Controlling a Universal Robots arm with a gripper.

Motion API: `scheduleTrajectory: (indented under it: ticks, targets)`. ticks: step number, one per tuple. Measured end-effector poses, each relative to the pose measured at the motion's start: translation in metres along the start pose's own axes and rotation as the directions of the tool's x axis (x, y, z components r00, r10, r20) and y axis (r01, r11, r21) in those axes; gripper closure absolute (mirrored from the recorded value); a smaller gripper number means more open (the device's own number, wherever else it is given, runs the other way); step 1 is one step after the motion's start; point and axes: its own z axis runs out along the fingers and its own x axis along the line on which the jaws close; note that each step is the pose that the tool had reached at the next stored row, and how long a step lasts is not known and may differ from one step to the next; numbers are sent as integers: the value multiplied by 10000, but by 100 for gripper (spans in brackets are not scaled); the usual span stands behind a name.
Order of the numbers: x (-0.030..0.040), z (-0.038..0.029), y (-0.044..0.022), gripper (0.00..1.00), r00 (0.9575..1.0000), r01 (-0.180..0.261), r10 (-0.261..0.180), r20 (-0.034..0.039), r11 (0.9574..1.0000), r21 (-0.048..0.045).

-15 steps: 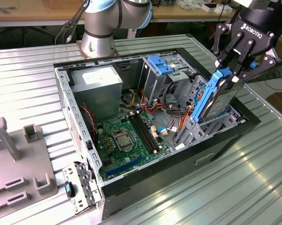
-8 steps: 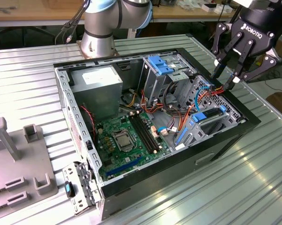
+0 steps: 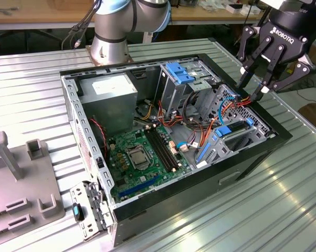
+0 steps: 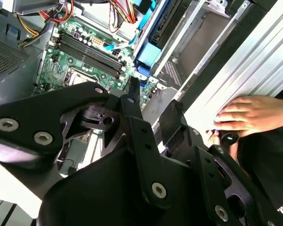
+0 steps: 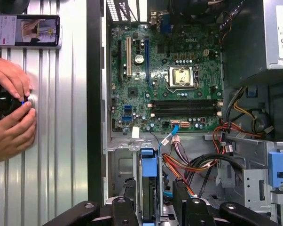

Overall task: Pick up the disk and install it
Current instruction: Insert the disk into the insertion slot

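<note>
Ribbed metal tabletop (image 3: 284,210) carries the open case (image 3: 163,202), where the disk (image 5: 149,170) sits just below the spread, empty gripper (image 3: 257,86); an off-line descent could snag the loose cables (image 5: 188,165) crowding beside it.

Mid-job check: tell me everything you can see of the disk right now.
The disk stands on edge in a metal bay of the open computer case, next to the motherboard. It shows edge-on: a thin dark body capped by a bright blue plastic carrier piece. Orange and red cables run close beside it. The gripper hangs above it, open, fingers to either side, with no visible contact.
</note>
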Motion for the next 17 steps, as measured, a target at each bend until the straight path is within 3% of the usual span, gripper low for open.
scheduleTrajectory:
  ticks: [3,7,10,14,17]
  targets:
    - [0,2,-4,57,10000,0,0,-1,10000,-1]
    - [-1,48,-12,88,10000,-2,2,-24,10000,40]
    - [-4,103,-67,89,10000,-2,2,-26,10000,41]
    - [-9,188,-206,89,10000,10,-9,-26,10000,41]
    - [-10,246,-259,89,10000,18,-18,-27,10000,42]
